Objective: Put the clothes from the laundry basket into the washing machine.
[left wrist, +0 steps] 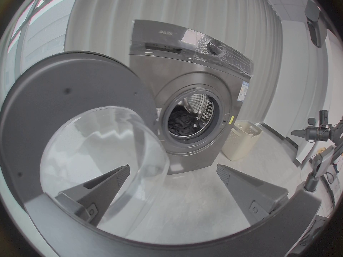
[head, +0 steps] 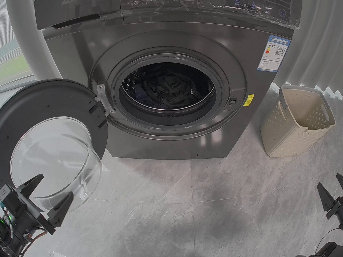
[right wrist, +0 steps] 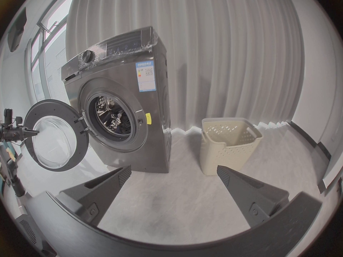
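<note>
All the dark clothes [head: 168,86] sit inside the washing machine [head: 200,40] drum, and the laundry basket [head: 286,129] beside it looks empty, so pretty much done I'd say. Both the left gripper [head: 54,186] and right gripper [head: 329,181] are spread apart, holding nothing.

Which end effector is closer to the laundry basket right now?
Right. The right end effector hangs open just in front of the basket, not touching it. The left end effector is far over on the other side, in front of the washer's open door.
</note>
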Controlling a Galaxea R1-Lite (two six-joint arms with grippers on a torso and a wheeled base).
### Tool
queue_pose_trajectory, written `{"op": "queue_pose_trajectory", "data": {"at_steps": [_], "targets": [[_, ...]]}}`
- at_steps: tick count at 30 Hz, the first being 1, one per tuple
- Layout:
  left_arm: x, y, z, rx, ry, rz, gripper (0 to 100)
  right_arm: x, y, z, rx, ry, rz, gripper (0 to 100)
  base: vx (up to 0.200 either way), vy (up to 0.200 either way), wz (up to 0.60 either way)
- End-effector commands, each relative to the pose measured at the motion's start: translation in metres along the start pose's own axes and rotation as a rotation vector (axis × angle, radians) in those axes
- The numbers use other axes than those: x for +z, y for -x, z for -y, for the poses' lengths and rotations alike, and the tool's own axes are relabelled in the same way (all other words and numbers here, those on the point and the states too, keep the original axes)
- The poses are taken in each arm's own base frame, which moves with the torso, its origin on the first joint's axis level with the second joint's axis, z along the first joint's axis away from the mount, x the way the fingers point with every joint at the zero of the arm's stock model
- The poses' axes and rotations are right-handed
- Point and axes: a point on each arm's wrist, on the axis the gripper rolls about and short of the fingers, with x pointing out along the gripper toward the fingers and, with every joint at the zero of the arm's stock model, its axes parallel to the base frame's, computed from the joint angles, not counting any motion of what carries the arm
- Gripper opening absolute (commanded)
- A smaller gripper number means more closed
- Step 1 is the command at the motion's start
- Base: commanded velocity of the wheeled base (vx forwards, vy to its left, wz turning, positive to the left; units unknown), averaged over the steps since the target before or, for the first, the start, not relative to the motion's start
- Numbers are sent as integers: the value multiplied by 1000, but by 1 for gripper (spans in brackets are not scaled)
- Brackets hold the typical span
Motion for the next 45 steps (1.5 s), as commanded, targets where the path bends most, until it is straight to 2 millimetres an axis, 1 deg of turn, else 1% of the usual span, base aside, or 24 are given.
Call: {"op": "queue_pose_trajectory", "data": {"at_steps": [1,2,4,6,11,12,14,17,18,20,22,25,27,28,29,30,32,39,45], "targets": [[-4,32,-14,105,19,95,100,-5,18,4,-66,3,84,100,0,0,0],[-5,39,-16,126,21,115,100,-6,20,4,-89,5,88,100,0,0,0],[-6,45,-17,145,18,132,100,-7,24,5,-103,4,109,100,-100,0,0],[-7,49,-18,149,11,146,100,-7,26,5,-119,17,123,100,-200,0,0],[-14,57,-19,193,8,136,100,-11,34,5,-131,23,150,100,0,0,0],[-19,63,-20,217,12,139,100,-17,42,5,-131,23,161,100,0,0,0],[-26,70,-19,229,13,124,100,-28,49,5,-129,22,142,100,0,0,0],[-39,81,-17,238,-3,109,100,-52,60,5,-132,31,76,100,-133,0,0],[-45,84,-16,239,-6,97,100,-55,60,4,-130,11,36,100,-200,0,0],[-58,90,-13,237,5,56,100,-53,61,4,-135,-11,48,100,0,0,0],[-65,90,-14,257,16,-9,100,-53,60,4,-140,-12,56,100,0,0,0],[-64,90,-14,306,9,-4,100,-54,60,4,-119,1,50,100,0,0,0],[-65,92,-12,361,11,21,100,-57,59,1,-6,38,21,100,0,0,0],[-68,94,-10,354,1,35,100,-58,60,1,34,53,10,100,0,0,0],[-71,96,-9,317,-4,43,100,-58,60,1,28,47,9,100,0,0,0],[-71,96,-9,281,5,37,100,-58,60,2,-21,16,7,100,0,0,0],[-71,96,-9,298,-2,37,100,-58,60,3,-72,-15,7,100,0,0,0],[-71,96,-9,303,7,40,100,-58,60,2,-36,25,9,100,0,0,0],[-71,96,-9,300,1,39,100,-58,59,2,-10,22,12,100,0,200,0]]}}
